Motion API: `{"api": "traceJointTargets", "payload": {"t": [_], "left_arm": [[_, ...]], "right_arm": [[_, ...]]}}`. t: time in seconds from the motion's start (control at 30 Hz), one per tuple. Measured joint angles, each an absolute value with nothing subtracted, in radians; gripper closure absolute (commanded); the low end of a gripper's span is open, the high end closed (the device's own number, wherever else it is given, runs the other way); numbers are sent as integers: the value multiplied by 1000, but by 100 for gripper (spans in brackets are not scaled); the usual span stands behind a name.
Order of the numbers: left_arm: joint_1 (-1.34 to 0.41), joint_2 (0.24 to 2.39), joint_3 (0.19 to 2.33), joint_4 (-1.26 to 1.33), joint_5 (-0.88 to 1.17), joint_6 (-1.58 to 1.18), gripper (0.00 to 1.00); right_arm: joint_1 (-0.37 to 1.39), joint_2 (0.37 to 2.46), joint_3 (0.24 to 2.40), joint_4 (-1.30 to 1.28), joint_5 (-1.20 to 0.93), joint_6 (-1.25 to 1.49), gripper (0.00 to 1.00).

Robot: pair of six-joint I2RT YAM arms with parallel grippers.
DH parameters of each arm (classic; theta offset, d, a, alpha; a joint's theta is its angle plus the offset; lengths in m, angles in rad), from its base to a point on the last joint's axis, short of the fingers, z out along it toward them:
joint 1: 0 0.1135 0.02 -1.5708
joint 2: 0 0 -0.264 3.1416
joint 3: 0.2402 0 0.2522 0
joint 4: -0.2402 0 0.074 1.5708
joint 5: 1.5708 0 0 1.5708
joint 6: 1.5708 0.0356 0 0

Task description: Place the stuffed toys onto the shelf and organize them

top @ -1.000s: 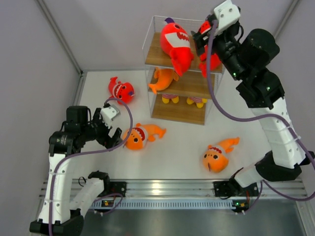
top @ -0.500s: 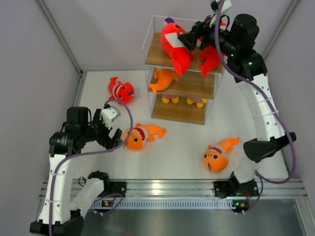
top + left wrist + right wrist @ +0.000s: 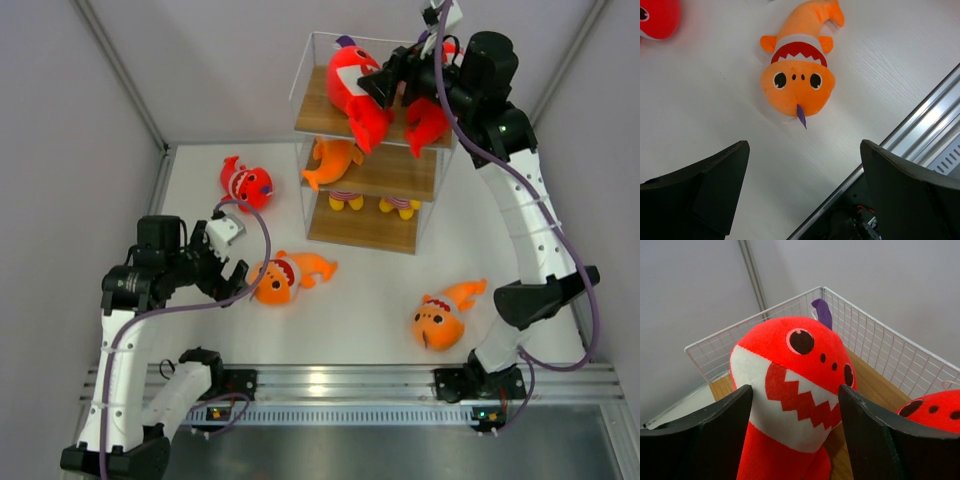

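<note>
Orange fish (image 3: 797, 85) dead ahead of our left end effector (image 3: 804, 150)
We see it spread, empty; fish's long axis runs away, tail toward the shelf (image 3: 365, 228).

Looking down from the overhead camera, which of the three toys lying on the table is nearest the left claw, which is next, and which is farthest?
1. Orange fish: right beside the left gripper, just in front of its open fingers.
2. Red shark: farther back, on the left side.
3. Second orange fish: far across on the right side.
</note>
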State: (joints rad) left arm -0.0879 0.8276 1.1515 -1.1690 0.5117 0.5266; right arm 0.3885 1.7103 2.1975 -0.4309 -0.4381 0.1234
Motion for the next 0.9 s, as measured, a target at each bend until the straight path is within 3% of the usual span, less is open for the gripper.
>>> {"api": "traceJointTargets", "payload": {"t": [0.3,0.67,0.77,0.9], "left_arm": [[-88,838,1151,-1165,512,526,1],[-88,838,1148,-1159,512,526,1],[-88,839,1142,-1157,512,527,1],[-88,842,1139,-1151,511,527,1]], "right_arm": [[433,1716,2206,-464,-359,81,36],[456,1724,2206,-459,-348,60,88],[466,1712,2206,-466,-339,44,94],[485,1673,2206,-493,-276,-10,96]]}}
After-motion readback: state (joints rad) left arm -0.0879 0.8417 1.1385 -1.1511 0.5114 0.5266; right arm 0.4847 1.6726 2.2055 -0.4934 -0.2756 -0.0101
